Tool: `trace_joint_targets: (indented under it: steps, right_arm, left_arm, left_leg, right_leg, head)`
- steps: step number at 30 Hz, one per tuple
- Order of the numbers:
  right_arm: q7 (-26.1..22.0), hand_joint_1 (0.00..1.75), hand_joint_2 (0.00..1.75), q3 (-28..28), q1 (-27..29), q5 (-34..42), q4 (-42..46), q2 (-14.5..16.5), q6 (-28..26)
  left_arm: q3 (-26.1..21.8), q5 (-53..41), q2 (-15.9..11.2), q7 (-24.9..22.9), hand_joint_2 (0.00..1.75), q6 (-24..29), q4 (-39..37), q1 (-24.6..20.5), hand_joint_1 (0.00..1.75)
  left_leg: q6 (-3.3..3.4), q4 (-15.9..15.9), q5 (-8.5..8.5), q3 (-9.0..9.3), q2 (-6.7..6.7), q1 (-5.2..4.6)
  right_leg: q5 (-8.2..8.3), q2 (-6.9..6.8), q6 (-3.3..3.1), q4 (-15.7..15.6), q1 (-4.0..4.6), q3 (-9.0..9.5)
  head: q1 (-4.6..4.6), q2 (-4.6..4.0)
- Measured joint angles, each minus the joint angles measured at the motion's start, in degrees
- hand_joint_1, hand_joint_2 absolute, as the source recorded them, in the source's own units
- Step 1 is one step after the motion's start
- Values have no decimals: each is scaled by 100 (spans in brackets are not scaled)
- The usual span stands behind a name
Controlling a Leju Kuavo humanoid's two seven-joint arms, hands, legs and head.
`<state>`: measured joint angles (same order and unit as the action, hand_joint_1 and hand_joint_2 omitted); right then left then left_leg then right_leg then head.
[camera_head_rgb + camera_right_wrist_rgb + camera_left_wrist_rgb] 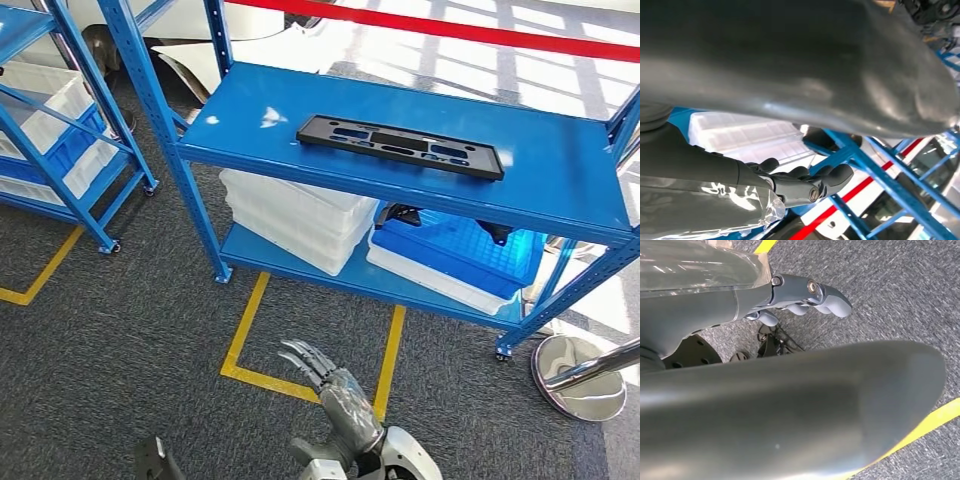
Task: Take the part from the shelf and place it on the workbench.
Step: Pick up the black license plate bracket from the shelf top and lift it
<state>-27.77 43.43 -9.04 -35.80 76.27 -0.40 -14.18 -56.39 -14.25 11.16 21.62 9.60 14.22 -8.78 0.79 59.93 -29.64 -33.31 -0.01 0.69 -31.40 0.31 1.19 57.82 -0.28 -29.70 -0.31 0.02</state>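
nearest to us, our right hand hovers low over the grey carpet, fingers stretched forward and a little apart, grasping nothing, tips over the yellow floor tape. in the right wrist view the same hand has its dark fingers only slightly bent and apart, touching nothing. in the left wrist view our left hand hangs above the carpet, fingers loosely extended, nothing in them.

beyond the tape stands a blue shelf with two levels. on the lower level we count two stacks of bins: a white stack on the left and a blue bin over a white one on the right, with something dark behind that we cannot make out.

on the top level lies one part, a long flat black frame with slots. its long axis runs left to right along the shelf, the right end slightly nearer us. it lies flat, well apart from both hands.

farther left stands a second blue rack with white bins.
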Motion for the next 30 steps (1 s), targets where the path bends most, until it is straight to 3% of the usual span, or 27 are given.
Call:
trace_joint_targets:
  steps: [10,14,30]
  right_arm:
    - [55,0,0,226,30,52,100,-128,-116]
    - [81,0,0,236,37,68,100,-153,-151]
    - [134,0,0,240,133,67,100,-229,-209]
  left_arm:
    - [4,0,3,289,0,-295,-3,-9,0]
    - [4,0,3,286,175,-292,-10,-12,0]
    - [4,0,3,308,175,-404,-10,-25,0]
  left_leg:
    - [0,0,0,1,0,-1]
    - [0,0,0,1,0,-1]
    - [0,0,0,1,0,-1]
  right_leg:
    - [0,0,0,0,0,1]
    - [0,0,0,0,0,0]
    - [0,0,0,0,0,1]
  head:
    - [0,0]
    - [0,0]
    - [0,0]
